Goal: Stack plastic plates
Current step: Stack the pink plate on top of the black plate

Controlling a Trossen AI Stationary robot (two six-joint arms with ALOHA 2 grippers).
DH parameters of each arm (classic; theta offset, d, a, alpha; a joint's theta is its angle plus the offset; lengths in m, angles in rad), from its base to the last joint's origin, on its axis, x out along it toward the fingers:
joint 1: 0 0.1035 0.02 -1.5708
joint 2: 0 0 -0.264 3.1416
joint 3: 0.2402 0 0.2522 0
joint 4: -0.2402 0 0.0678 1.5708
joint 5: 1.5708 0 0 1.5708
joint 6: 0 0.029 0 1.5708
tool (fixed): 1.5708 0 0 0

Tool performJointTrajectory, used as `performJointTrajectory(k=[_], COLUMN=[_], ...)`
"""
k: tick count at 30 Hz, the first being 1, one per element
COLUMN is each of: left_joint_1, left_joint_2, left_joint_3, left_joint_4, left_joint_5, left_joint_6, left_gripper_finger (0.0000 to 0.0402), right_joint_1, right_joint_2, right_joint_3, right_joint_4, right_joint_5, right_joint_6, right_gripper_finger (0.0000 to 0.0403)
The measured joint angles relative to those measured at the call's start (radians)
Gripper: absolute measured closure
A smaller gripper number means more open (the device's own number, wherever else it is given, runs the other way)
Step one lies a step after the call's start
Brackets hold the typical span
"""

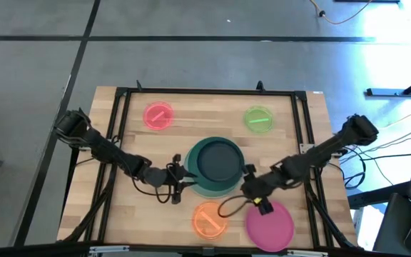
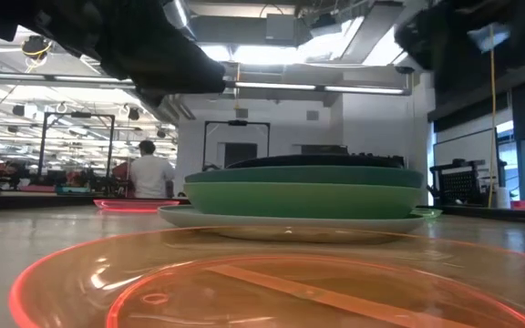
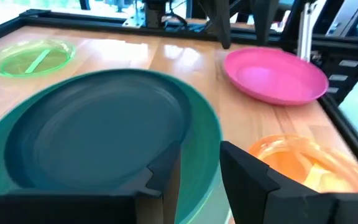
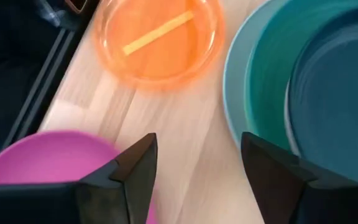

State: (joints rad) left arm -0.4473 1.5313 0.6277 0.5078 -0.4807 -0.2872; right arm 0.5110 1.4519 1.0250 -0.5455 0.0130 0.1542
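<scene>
At table centre sits the stack [image 1: 216,168], blackish-green plate [image 1: 218,160] topmost. Right gripper [image 1: 252,191], fingers spread wide and empty, hangs between stack and magenta plate [image 1: 270,225], just beside both. Left gripper [image 1: 180,178], narrowly parted, sits at the stack's rim. Risk: a shallow approach could shove the magenta plate toward the table edge, or clip the orange plate [image 1: 210,219].
</scene>
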Motion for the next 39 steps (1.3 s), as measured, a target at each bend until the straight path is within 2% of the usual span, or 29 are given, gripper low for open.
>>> performJointTrajectory(k=[7,14,23,27,32,39], left_joint_1=[-0.016,-0.032,-0.073,-0.083,-0.084,-0.085], left_joint_2=[0.046,0.054,0.086,0.147,0.197,0.199], left_joint_3=[0.000,0.000,0.000,0.000,0.000,0.000], left_joint_4=[0.092,0.138,0.157,0.246,0.380,0.391], left_joint_5=[0.000,-0.007,-0.031,-0.033,-0.035,-0.036], left_joint_6=[0.000,-0.002,-0.026,-0.027,-0.021,-0.020], left_gripper_finger=[0.0296,0.0296,0.0296,0.0296,0.0296,0.0296], right_joint_1=[0.104,0.192,0.322,0.382,0.416,0.426], right_joint_2=[-0.093,-0.141,-0.141,-0.141,-0.141,-0.141], right_joint_3=[-0.114,-0.205,-0.223,-0.225,-0.270,-0.358], right_joint_4=[0.003,0.013,0.028,0.025,0.032,0.096], right_joint_5=[0.037,0.135,0.262,0.337,0.352,0.322], right_joint_6=[0.170,0.308,0.457,0.510,0.583,0.663], right_gripper_finger=[0.0194,0.0200,0.0200,0.0201,0.0201,0.0201])
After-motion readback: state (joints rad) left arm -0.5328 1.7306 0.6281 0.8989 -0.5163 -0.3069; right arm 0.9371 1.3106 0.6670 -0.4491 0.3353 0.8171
